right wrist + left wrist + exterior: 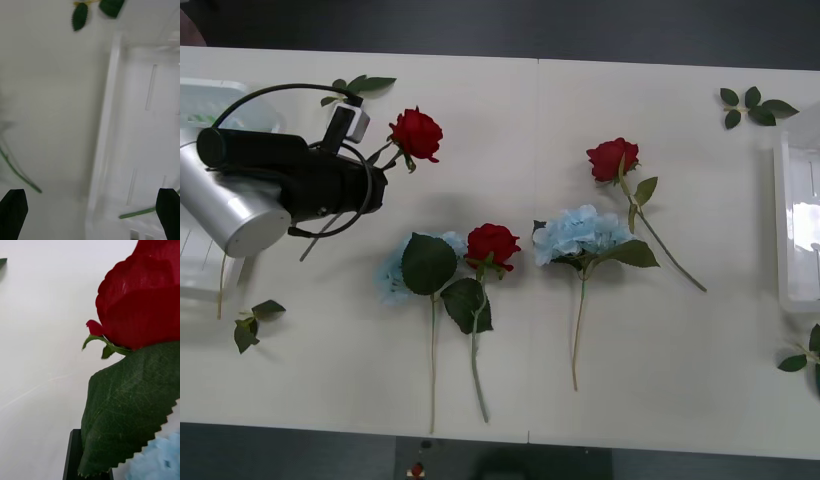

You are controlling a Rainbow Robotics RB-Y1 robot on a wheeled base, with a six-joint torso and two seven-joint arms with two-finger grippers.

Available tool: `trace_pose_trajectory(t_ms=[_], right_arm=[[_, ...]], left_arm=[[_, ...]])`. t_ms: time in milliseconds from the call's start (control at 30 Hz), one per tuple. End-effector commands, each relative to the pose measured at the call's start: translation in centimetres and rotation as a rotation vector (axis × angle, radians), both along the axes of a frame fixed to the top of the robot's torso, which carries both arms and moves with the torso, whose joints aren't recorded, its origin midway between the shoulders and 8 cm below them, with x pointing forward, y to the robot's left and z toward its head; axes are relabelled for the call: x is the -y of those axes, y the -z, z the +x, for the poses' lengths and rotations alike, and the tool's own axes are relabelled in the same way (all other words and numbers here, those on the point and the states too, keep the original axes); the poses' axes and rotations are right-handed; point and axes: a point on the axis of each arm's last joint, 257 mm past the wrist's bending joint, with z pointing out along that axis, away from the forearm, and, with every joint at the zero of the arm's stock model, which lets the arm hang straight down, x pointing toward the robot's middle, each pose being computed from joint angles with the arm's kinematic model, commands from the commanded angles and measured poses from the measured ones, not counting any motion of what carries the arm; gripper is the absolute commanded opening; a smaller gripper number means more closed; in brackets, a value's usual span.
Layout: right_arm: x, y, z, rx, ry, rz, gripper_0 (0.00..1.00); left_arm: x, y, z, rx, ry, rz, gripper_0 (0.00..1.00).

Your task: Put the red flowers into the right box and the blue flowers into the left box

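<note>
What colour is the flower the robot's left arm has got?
Deep red bloom, clearest in the left wrist view.

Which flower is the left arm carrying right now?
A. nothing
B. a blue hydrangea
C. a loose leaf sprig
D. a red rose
D: in the front view the left gripper holds a red rose by its stem, bloom raised near the table's left end, and the left wrist view shows that same red bloom close in front of the fingers.
</note>
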Motion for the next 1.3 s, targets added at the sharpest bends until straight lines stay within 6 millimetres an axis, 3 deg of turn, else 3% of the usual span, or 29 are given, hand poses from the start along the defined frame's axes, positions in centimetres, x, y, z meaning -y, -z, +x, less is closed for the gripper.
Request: trace_pose_trajectory(t_ms=[33,300,400,633,933,1133,1300], right_arm=[[-4.1,-2.5,0.1,0.028,-0.138,0.045,1.00],[-9.5,-4.0,-2.4,0.013,-0.309,0.216,1.00],[-12.6,-4.9,-3.4,0.032,-0.397,0.322,1.00],[-18.9,-7.0,-4.9,0.142,-0.627,0.419,1.00],[-26.6,-10.1,-8.7,0.225,-0.899,0.570,1.00],[-30.6,-12.6,-10.4,0.221,-0.982,0.701,1.00],[-33.2,-14.2,-10.3,0.227,-1.021,0.747,1.00]], left_arm=[[2.8,-7.7,-1.5,-0.012,0.020,-0.152,0.00],[11.0,-17.0,-6.3,-0.098,0.042,-0.546,0.00],[14.8,-20.4,-7.9,-0.111,0.052,-0.698,0.00],[20.8,-25.0,-8.6,-0.091,0.038,-0.965,0.00],[26.5,-25.9,-8.2,-0.106,-0.032,-1.112,0.00],[28.5,-25.9,-7.4,-0.107,-0.060,-1.166,0.00],[29.1,-26.4,-7.2,-0.118,-0.084,-1.220,0.00]])
